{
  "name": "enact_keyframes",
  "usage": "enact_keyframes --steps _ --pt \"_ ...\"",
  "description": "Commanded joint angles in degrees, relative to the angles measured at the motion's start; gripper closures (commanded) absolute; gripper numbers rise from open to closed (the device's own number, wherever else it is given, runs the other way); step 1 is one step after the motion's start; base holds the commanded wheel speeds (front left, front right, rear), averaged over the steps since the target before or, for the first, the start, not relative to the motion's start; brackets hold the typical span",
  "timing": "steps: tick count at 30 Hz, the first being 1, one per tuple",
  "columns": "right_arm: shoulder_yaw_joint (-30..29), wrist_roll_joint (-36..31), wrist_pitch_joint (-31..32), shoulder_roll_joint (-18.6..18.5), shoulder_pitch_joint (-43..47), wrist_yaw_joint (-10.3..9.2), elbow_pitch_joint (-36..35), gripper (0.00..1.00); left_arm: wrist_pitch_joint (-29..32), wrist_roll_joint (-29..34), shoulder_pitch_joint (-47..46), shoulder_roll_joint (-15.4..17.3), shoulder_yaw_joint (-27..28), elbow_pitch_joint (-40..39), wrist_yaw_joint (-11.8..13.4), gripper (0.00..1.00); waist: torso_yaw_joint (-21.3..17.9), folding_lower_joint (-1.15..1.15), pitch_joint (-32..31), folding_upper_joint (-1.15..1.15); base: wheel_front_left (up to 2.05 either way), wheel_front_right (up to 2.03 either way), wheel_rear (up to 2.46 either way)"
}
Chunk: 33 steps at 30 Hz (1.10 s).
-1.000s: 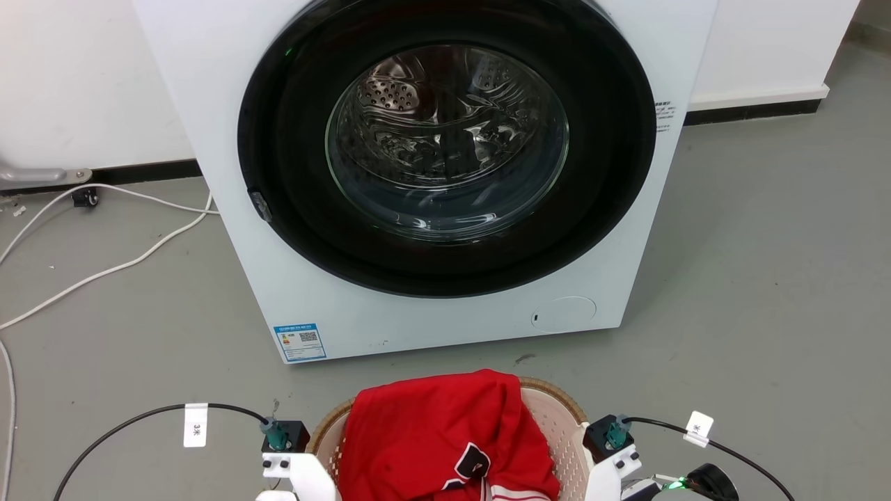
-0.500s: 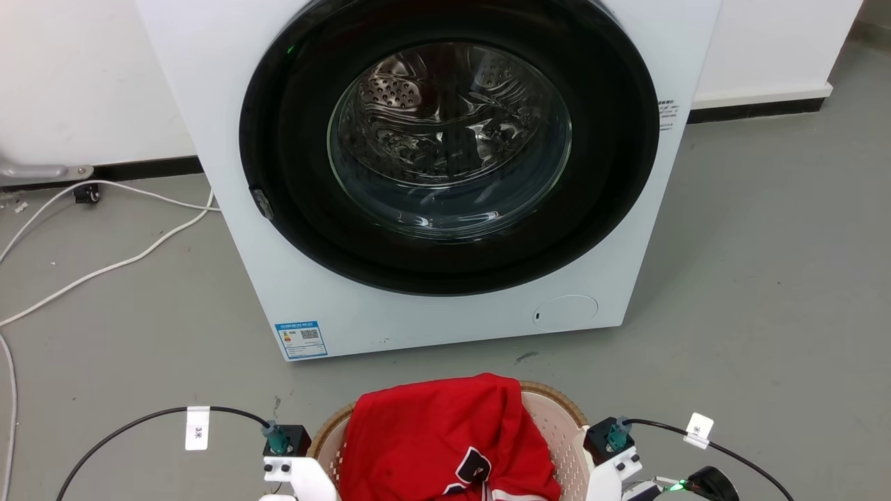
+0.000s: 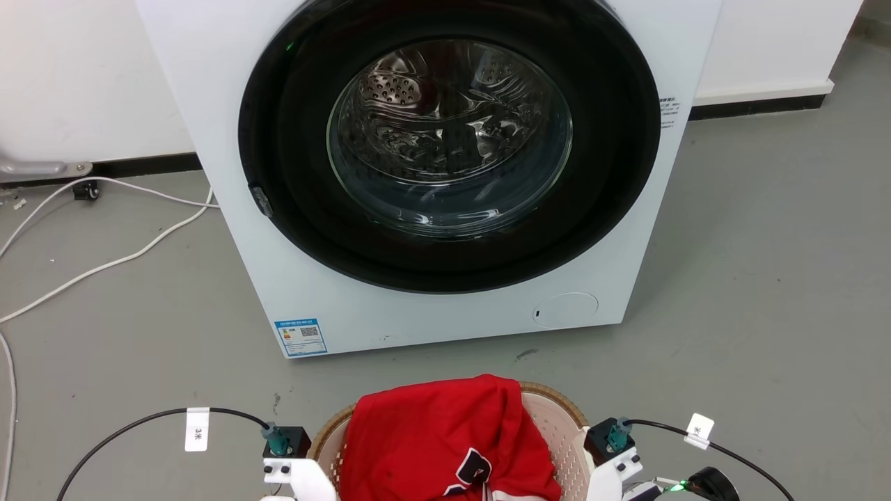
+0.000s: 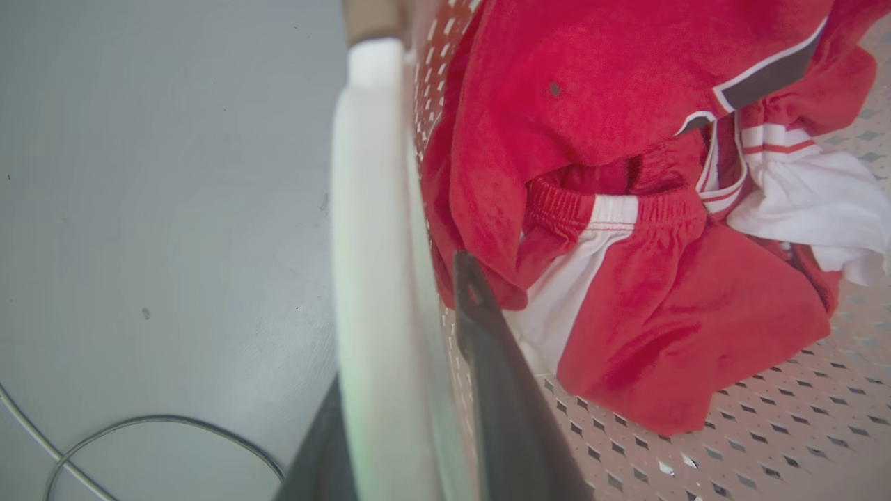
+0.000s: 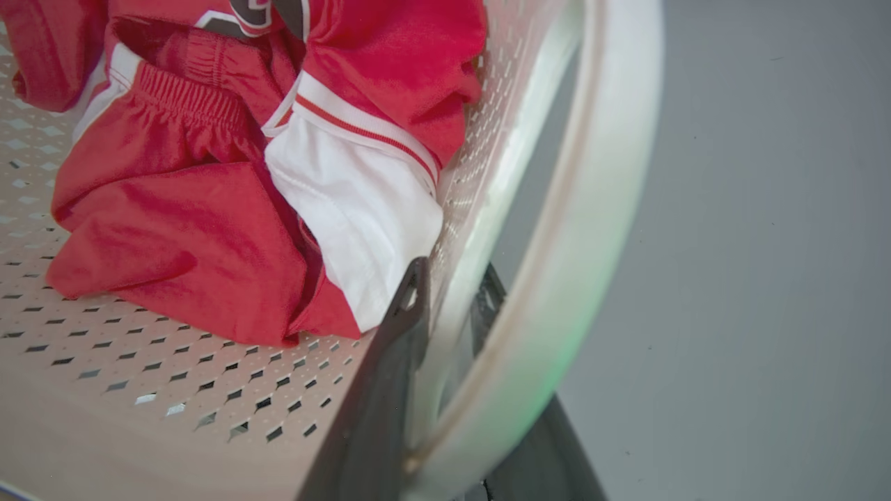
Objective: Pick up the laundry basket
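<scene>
The left end effector (image 4: 400, 348) and right end effector (image 5: 454, 285) are each closed narrow over a white side handle (image 4: 369, 209), one finger inside, one outside. The laundry basket (image 3: 560, 431), holding red clothes (image 3: 445, 445), sits between them before the washing machine (image 3: 418, 320); likely light, slightly flexible plastic, its smooth handles the right hold.

A white tag (image 3: 198, 430) on the cable leading to the left claw (image 4: 397, 334) reads "3米". The right claw (image 5: 452, 275) cable's tag (image 3: 698, 429) and the washer's blue QR sticker (image 3: 301, 336), well ahead of both claws, are too small to read.
</scene>
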Motion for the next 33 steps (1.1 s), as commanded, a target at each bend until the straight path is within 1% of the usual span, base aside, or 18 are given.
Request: enact_keyframes --steps 1,33 --pt "0.35 -0.32 -0.36 -0.80 -0.29 0.16 0.32 1.00 -0.26 0.20 -0.68 0.86 -0.50 0.06 -0.26 1.00 0.00 0.00 0.05 0.00 0.00 0.00 0.00" --pt "0.53 -0.19 -0.22 -0.65 -0.05 0.17 0.60 1.00 -0.98 -4.58 -1.40 1.35 -5.43 0.68 -0.26 1.00 0.04 0.00 0.25 0.00 0.00 0.00 0.00"
